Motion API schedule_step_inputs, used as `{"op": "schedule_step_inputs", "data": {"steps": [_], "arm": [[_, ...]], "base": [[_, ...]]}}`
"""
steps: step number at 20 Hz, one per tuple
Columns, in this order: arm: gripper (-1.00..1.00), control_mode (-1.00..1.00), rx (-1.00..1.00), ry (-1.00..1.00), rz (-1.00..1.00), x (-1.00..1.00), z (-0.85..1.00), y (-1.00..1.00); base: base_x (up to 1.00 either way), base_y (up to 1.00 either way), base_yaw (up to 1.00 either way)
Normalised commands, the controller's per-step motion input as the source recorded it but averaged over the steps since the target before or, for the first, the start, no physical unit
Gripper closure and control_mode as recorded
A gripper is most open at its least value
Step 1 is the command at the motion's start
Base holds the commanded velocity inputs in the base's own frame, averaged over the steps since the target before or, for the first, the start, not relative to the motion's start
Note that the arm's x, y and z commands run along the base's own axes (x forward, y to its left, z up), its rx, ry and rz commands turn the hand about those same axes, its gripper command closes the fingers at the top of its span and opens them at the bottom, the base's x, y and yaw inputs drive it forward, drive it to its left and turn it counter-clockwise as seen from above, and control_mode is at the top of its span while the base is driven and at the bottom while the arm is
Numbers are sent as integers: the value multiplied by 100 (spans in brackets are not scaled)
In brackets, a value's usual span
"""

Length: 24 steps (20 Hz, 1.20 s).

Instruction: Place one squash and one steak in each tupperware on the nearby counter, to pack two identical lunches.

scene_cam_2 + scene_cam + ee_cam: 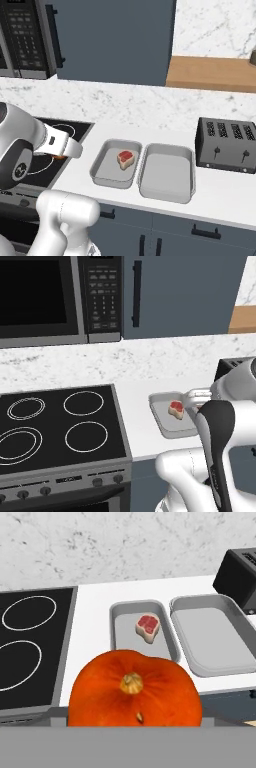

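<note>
The squash (pixel 134 689) is right in front of my hand camera, big and orange-red, with its pale stem facing the lens. I cannot see the fingertips around it, but it sits where they would be, and in the right base view I see a small orange edge under the gripper (pixel 62 154), above the stove (pixel 55 150) near its right edge. So I take it that the gripper holds the squash, with the jaws standing wide around it.

Beyond the squash, on the white counter (pixel 220 192), two grey tupperware containers lie side by side, touching or nearly touching. The left tupperware (pixel 122 619) has one steak (pixel 148 627) inside, a thick piece with a red top and a cream edge, lying near the middle. The right tupperware (pixel 212 639) has nothing in it. In the left base view I see the steak (pixel 175 408) in its container, partly behind the arm.

To the right of the containers stands a black toaster (pixel 227 145). To the left is the black stove with white ring marks, and above it a microwave (pixel 55 296).
</note>
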Motion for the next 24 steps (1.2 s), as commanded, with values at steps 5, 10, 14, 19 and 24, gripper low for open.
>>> {"op": "schedule_step_inputs", "data": {"steps": [5, 10, 14, 19, 24], "arm": [[100, 100, 0, 0, 0, 0, 0, 0], [100, -100, 0, 0, 0, 15, -6, 0], [100, -100, 0, 3, 0, 49, -28, 0], [100, -100, 1, 6, 0, 47, -37, 0], [100, -100, 7, 16, 2, 45, -57, -23]], "base": [[35, -3, 0], [20, 0, 0], [0, 0, 0], [0, 0, 0], [0, 0, 0]]}}
